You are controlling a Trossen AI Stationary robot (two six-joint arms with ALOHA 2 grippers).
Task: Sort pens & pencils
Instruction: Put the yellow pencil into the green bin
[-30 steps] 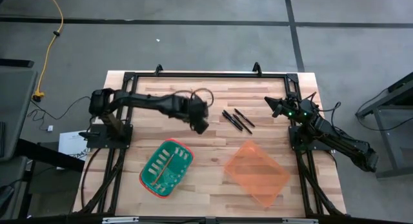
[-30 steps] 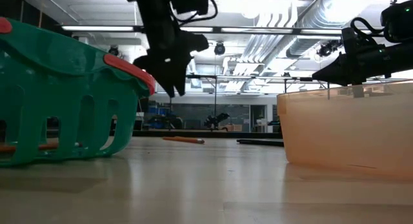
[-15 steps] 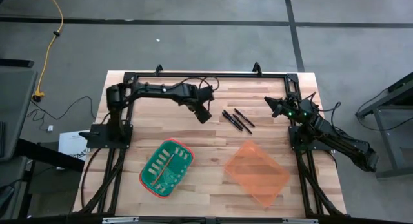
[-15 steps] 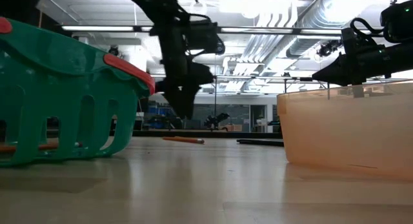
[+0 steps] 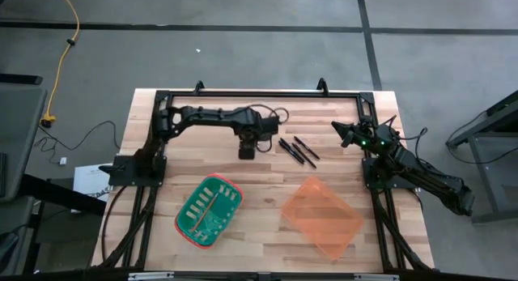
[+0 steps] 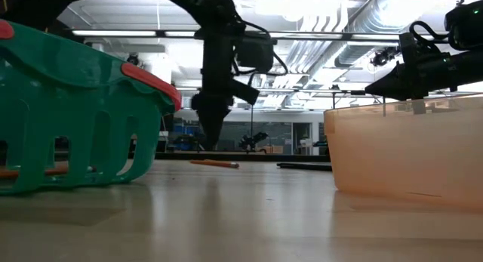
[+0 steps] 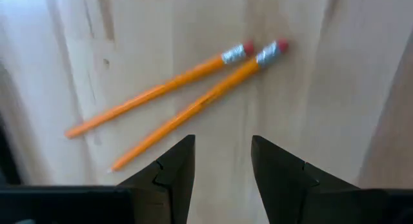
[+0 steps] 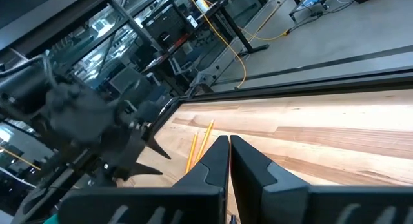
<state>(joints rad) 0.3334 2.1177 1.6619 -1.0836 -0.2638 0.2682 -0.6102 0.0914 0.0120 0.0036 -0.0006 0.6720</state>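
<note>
Two orange wooden pencils (image 7: 187,95): red erasers, side by side on counter.
Left hand (image 7: 221,162): fingers apart, empty, above pencils.

The wooden table (image 5: 267,232) bears pens (image 5: 298,150), seemingly two pencils (image 7: 187,98), green basket (image 5: 209,210), orange bin (image 5: 321,216).

We see 2 orange pencils (image 7: 164,88) lying flat on the wooden table, eraser ends nearly touching, pointed tips spread apart. We also count 4 short black pens (image 5: 298,150) lying flat and close together at the table's far middle, slanted roughly parallel.
</note>
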